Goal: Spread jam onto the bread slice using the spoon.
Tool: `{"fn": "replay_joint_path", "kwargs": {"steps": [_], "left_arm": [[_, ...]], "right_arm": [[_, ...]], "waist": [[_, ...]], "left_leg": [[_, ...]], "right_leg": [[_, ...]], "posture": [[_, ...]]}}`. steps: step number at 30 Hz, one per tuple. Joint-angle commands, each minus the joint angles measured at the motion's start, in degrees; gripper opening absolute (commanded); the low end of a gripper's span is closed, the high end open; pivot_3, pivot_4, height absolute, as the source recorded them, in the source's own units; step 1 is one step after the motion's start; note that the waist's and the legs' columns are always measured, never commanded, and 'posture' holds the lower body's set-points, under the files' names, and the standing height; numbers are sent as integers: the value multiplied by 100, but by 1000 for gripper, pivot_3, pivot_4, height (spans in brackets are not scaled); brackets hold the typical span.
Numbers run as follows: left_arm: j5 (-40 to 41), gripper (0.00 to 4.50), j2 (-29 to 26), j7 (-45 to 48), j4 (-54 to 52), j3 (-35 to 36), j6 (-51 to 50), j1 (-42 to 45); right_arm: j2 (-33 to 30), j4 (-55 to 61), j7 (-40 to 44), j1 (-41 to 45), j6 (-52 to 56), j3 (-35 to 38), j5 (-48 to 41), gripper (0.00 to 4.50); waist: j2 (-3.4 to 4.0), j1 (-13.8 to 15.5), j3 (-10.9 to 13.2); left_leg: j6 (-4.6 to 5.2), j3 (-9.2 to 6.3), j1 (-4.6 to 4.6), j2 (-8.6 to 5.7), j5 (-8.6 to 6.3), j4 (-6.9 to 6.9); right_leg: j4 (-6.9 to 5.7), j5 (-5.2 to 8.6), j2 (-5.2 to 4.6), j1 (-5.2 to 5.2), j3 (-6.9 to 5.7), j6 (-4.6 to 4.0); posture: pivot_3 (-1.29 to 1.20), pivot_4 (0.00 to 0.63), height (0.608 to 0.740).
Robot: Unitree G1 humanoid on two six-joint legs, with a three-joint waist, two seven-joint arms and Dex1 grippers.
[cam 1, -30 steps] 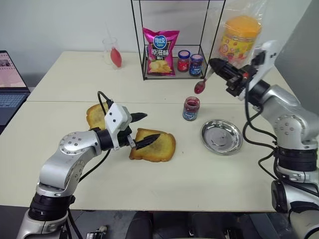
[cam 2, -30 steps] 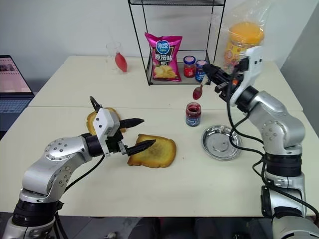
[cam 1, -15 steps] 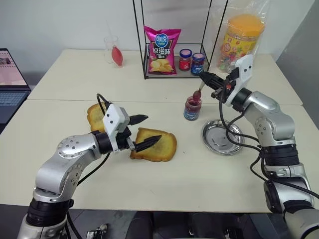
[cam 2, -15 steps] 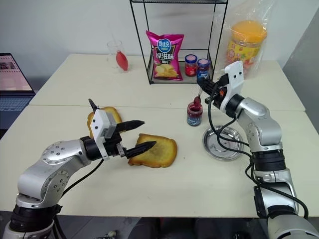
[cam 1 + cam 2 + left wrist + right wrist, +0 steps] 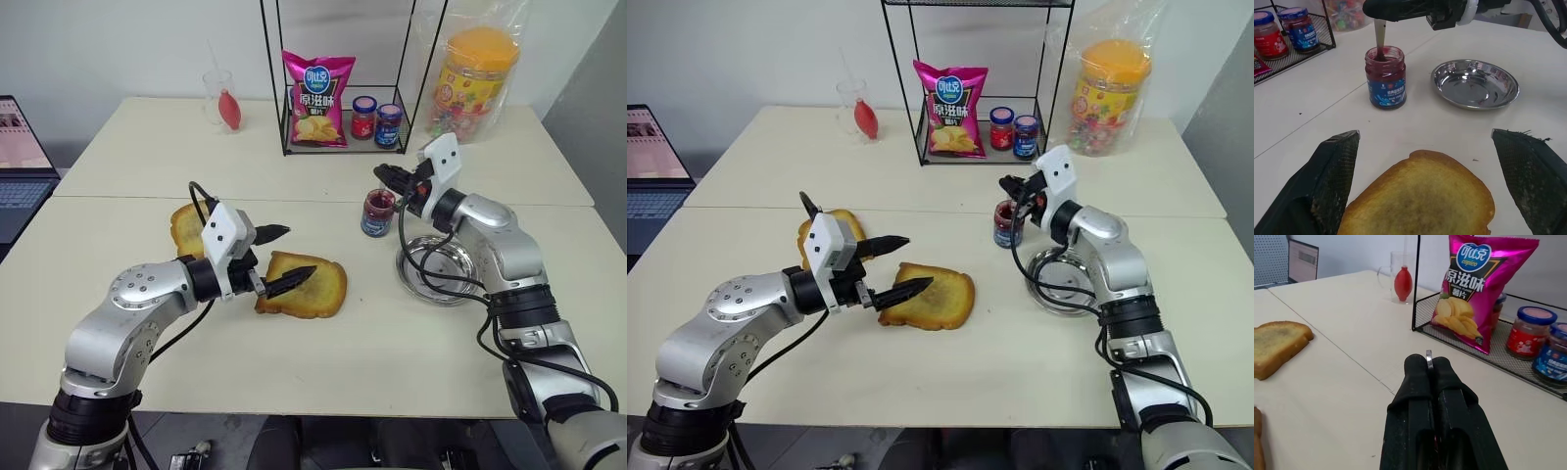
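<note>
Spoon (image 5: 1380, 39): we log it upright, handle pinched in right gripper (image 5: 385, 176) with fingers fully together, bowl down inside jam (image 5: 1385, 78) jar. Jar open, blue label, on table (image 5: 372, 323) just beside steel dish (image 5: 437, 269). Left gripper (image 5: 282, 257): we note jaws spread wide, nothing held, hovering over near edge of bread slice (image 5: 304, 286). Second, darker slice (image 5: 186, 227) behind left wrist. Wire rack (image 5: 338, 78) at back holds chip bag (image 5: 316, 86), three lidded jars (image 5: 376, 121).
</note>
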State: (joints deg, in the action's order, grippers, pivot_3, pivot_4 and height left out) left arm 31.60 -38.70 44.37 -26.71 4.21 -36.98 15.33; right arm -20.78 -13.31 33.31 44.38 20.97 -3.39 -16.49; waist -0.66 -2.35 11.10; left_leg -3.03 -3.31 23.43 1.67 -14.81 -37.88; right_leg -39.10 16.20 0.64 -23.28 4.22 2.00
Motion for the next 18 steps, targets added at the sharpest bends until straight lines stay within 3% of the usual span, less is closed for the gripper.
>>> {"fn": "replay_joint_path", "kwargs": {"steps": [1,18], "left_arm": [[46,4500,-46,-44,-229,65,30,42],[-86,4500,-79,32,-135,22,193,-50]], "right_arm": [[96,79,-178,109,447,275,-139,20],[689,-107,-1117,507,2061,1783,-1318,20]], "waist": [[-1,0,-1],[0,-2,-1]], "left_leg": [[0,0,0,0,0,0],[0,-1,-1,0,0,0]], "right_leg": [[0,0,0,0,0,0],[-5,0,0,0,-1,-1]], "posture": [[0,150,740],[0,150,740]]}}
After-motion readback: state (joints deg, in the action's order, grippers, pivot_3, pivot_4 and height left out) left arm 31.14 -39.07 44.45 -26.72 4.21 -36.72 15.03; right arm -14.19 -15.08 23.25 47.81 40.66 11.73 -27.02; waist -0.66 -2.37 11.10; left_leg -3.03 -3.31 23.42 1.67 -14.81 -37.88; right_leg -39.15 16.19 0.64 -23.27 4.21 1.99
